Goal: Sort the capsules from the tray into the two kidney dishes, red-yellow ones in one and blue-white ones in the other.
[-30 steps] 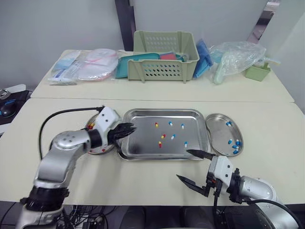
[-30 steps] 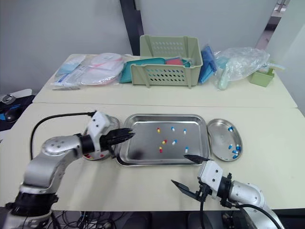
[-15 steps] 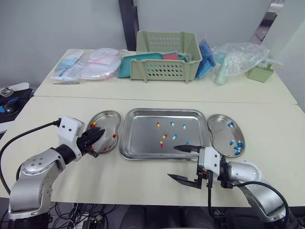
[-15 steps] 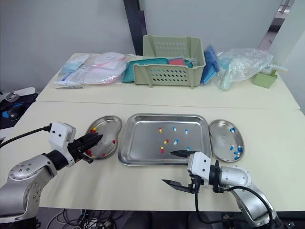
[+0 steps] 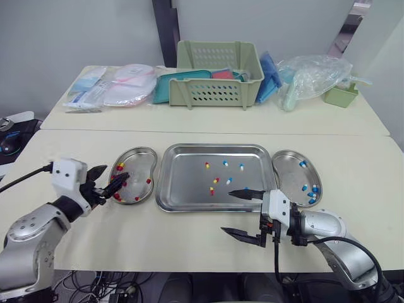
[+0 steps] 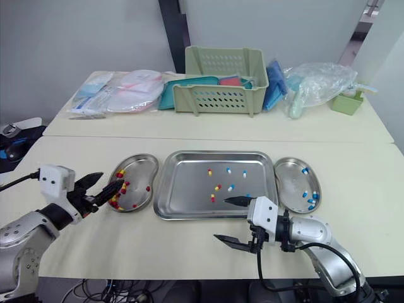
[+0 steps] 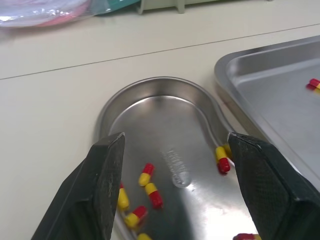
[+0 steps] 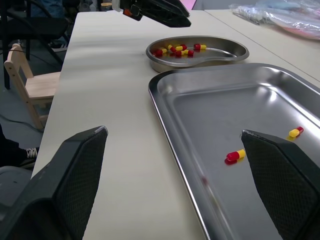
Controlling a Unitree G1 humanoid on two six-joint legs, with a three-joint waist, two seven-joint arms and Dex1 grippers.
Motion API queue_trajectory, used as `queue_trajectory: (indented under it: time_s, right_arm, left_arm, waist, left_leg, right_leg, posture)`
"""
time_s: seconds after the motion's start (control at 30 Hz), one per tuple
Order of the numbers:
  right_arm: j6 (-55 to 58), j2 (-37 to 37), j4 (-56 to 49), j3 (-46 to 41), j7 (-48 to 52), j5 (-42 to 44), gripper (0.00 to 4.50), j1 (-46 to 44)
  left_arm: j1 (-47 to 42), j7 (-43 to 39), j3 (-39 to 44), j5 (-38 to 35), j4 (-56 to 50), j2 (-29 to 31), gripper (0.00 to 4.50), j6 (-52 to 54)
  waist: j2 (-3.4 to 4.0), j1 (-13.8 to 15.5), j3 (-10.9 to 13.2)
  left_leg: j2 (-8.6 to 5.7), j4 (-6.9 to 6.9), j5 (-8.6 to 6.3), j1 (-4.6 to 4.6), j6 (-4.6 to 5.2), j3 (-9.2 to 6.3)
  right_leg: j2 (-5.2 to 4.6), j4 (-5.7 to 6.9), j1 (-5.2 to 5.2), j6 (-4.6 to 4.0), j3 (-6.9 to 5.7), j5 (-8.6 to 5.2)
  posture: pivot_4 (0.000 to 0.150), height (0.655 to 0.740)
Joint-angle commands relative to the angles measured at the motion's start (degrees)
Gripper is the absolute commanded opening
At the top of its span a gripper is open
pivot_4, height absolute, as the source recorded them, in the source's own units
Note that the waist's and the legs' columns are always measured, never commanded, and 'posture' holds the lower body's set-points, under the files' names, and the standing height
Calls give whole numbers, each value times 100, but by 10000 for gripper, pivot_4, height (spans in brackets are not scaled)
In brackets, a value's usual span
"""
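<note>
A: Left arm pose?
B: Low over the bench (image 5: 189, 237), reaching in from the left; left tool (image 5: 112, 176) spread open, empty, tips at the outer edge of the left dish (image 5: 136, 165).
A: Right arm?
B: Also low; right tool (image 5: 227, 212) wide open, nothing held; it straddles the front right rim of the tray (image 5: 183, 183), part over the tray, part over bare bench.
A: Contents?
B: Left dish: red-yellow capsules (image 5: 119, 166), most near the tool; right dish (image 5: 287, 173): blue-white capsules (image 5: 314, 189), several; tray: both colours mixed, a handful loose around its middle.
</note>
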Motion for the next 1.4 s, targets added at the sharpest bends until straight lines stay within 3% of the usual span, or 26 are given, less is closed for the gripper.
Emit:
queue_trajectory:
  time_s: [0.03,0.37,0.53,0.6,0.87,1.4]
  right_arm:
    - [-16,-39,-314,-111,-47,56,45000,-14]
    - [283,-997,-828,-1873,63,657,45000,1033]
    - [-179,-1686,10,-3518,857,687,45000,2090]
    - [-321,-1903,516,-3972,1144,699,45000,2232]
    - [-604,-2435,1794,-4466,1818,612,45000,2120]
    - [-1047,-2418,1758,-4789,2002,376,45000,2427]
  left_arm:
    - [196,-179,402,-182,-83,144,33890,-265]
    - [1492,-716,1485,72,1016,597,33890,-1088]
    - [2133,-1452,1615,121,2115,743,44816,-1748]
    - [2187,-1502,1597,162,2375,747,44816,-1966]
    - [2241,-1597,1510,185,2670,736,44816,-2348]
    - [2520,-1843,1356,139,2247,710,44816,-2329]
  waist:
    - [0,4,0]
    - [0,13,0]
    - [-9,25,2]
    - [-11,22,3]
    - [-11,12,2]
    - [-7,12,4]
  left_leg:
    - [0,0,0,0,0,1]
    - [0,-3,-1,2,1,4]
    - [-2,-6,-2,-1,3,13]
    - [-2,-5,-2,4,3,16]
    - [5,-7,-2,9,2,24]
    - [6,-7,-2,8,2,24]
  right_leg:
    - [0,0,0,0,1,0]
    - [-1,-4,3,0,1,0]
    - [-3,-13,5,0,5,0]
    - [-3,-9,8,0,7,0]
    - [-1,-6,12,-4,7,3]
    - [-1,-6,11,-4,8,2]
  posture:
    - [1500,7400]
    - [1500,7400]
    - [1500,7400]
    - [1500,7400]
    - [1500,7400]
    - [1500,7400]
